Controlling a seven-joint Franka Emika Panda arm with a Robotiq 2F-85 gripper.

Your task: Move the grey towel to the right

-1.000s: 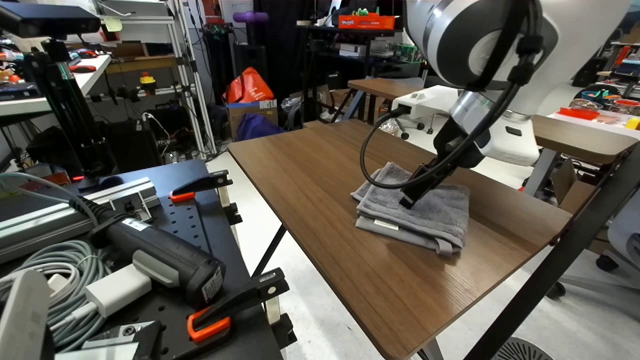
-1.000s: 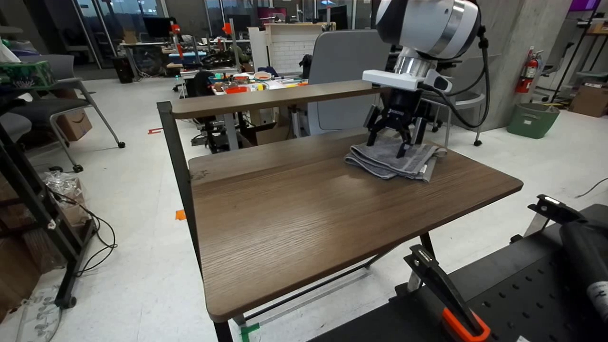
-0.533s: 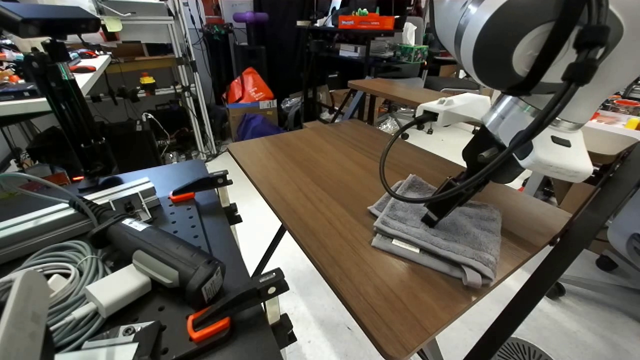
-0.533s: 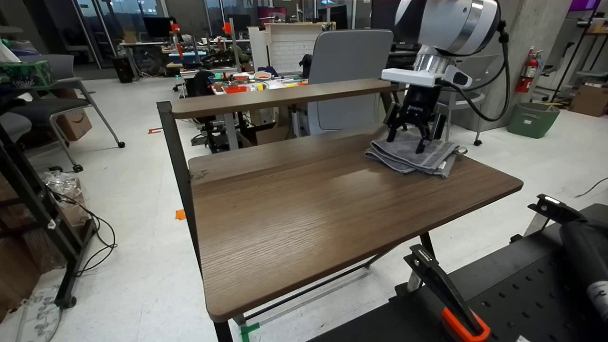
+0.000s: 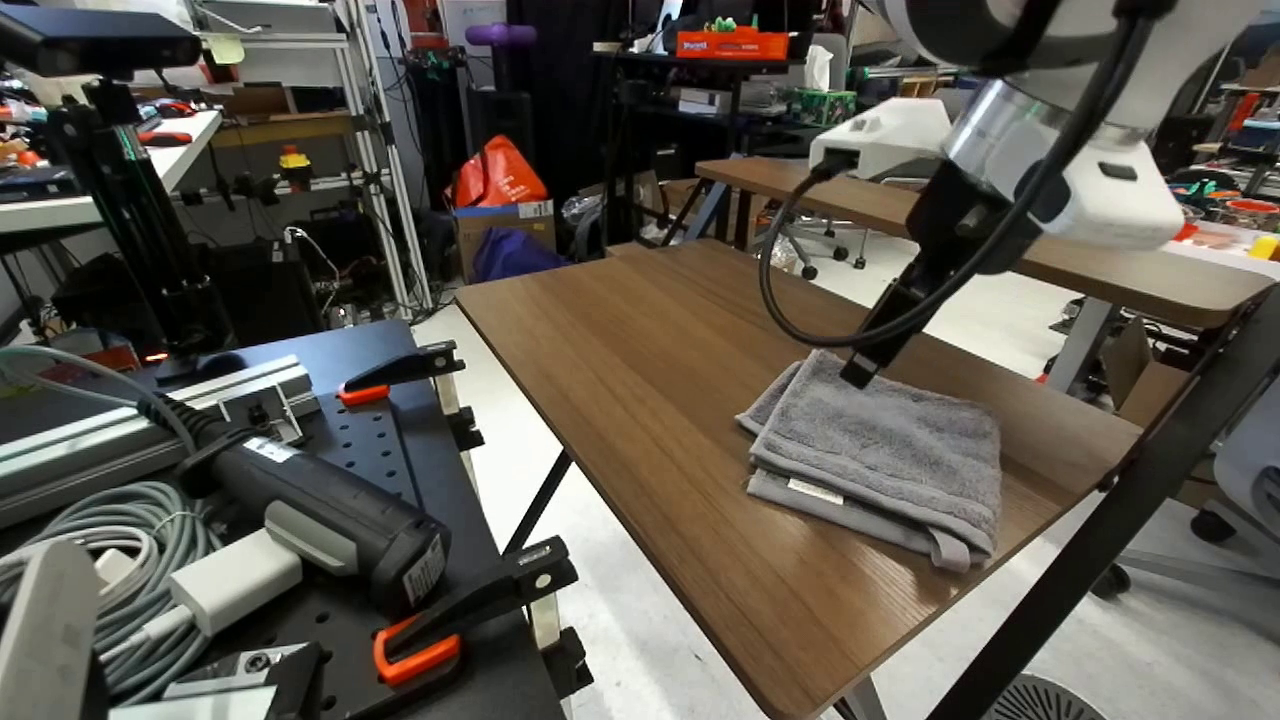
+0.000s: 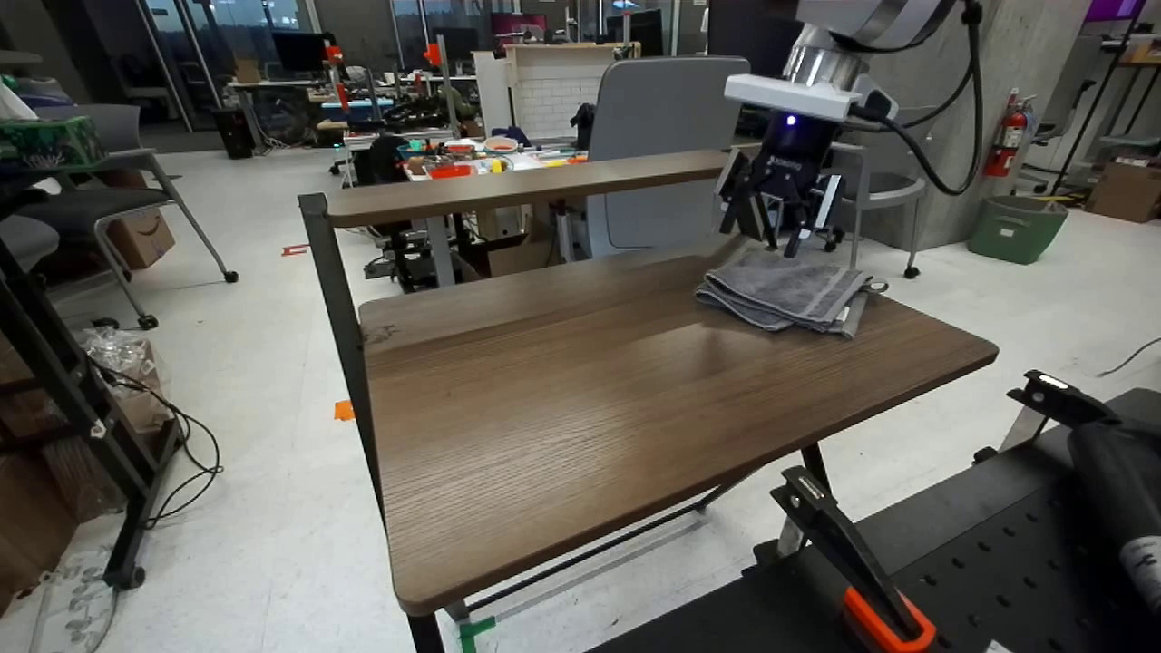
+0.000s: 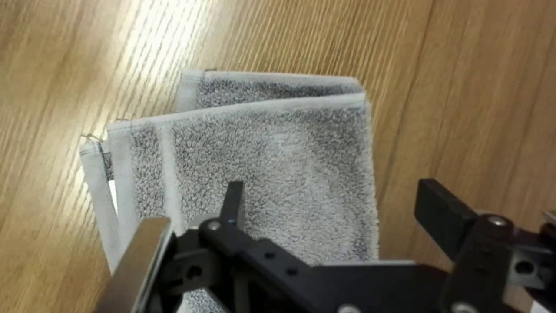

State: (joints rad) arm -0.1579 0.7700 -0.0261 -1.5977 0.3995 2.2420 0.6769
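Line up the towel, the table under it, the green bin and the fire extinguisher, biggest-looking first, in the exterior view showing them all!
1. Table
2. Grey towel
3. Green bin
4. Fire extinguisher
The last two are farther back, which shrinks them.

Grey towel (image 7: 282,169): cloth, matt, rough fluffy pile w/ smoother pale bands (image 7: 168,165). Counter (image 6: 562,435): wood-grain surf., semi-gloss, glare approx 11 o'clock in wrist view. Jaws: mostly matt, smooth; pivots (image 7: 496,220) shiny metal. Arm collar (image 6: 824,65): polished metal. Rail (image 5: 110,448), 9 o'clock in an exterior view: satin metal.
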